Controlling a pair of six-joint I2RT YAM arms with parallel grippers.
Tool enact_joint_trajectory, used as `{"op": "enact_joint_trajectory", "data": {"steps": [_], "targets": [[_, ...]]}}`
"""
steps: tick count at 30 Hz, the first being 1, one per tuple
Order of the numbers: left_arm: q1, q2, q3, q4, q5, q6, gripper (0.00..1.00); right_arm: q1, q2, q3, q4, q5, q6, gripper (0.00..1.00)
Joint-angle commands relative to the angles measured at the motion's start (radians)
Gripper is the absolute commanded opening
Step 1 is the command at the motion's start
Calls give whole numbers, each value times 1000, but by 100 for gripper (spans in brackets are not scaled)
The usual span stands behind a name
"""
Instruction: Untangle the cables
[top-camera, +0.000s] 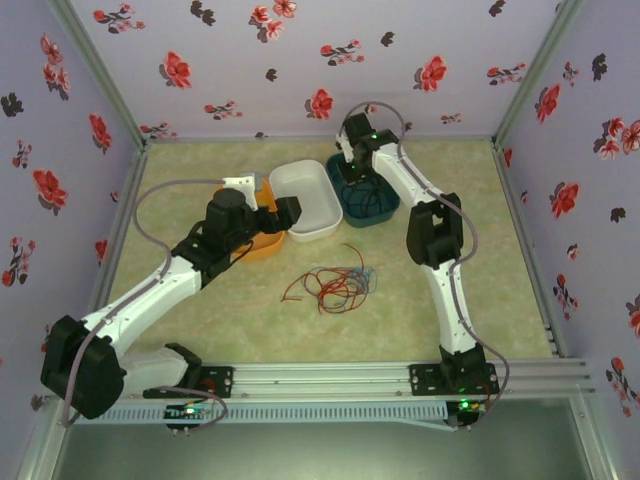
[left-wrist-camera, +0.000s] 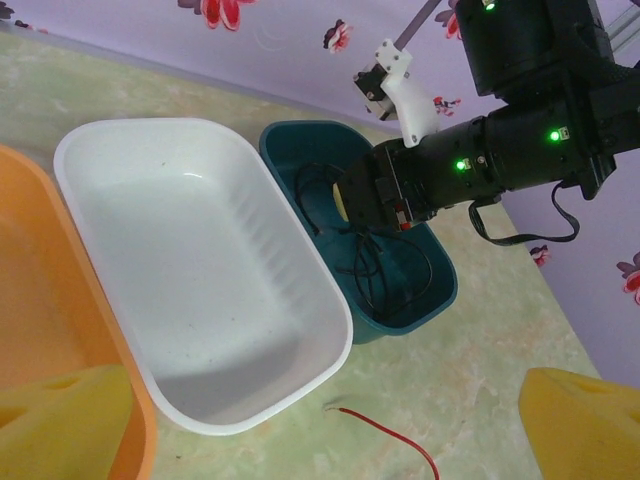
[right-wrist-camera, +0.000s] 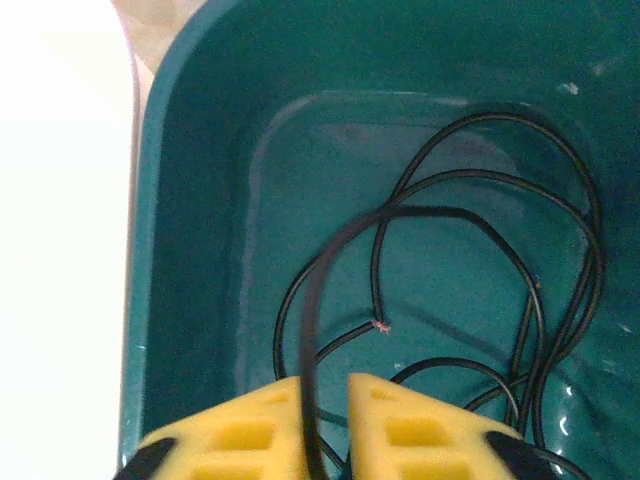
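The cables (top-camera: 335, 283) lie as a loose red and blue tangle on the table in front of the trays. One red cable end (left-wrist-camera: 400, 440) shows just past the white tray. A black cable (right-wrist-camera: 480, 225) lies coiled in the teal tray (right-wrist-camera: 160, 250). My right gripper (right-wrist-camera: 327, 385) hangs over that tray with its yellow pads slightly apart. A strand of black cable runs up between them, against the left pad. My left gripper (top-camera: 288, 210) stands wide open over the near edge of the white tray (left-wrist-camera: 345, 340), holding nothing.
Three trays sit side by side at the back: orange tray (top-camera: 262, 245), white tray (top-camera: 310, 195), teal tray (top-camera: 385, 215). The right arm's wrist (left-wrist-camera: 470, 170) reaches over the teal tray. Floral walls close in three sides.
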Motion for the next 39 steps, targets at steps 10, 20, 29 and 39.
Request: {"op": "enact_joint_trajectory", "data": {"steps": [10, 20, 29, 39], "targets": [[7, -1, 0, -26, -22, 5, 100, 6, -108, 42, -44, 16, 55, 43], [7, 6, 20, -98, -30, 5, 100, 6, -377, -234, 34, 50, 210, 41], [-8, 47, 24, -214, 33, 64, 100, 6, -735, -732, 181, -9, 378, 39], [-170, 127, -10, -284, 77, 202, 100, 37, -990, -1060, 131, -45, 478, 37]]}}
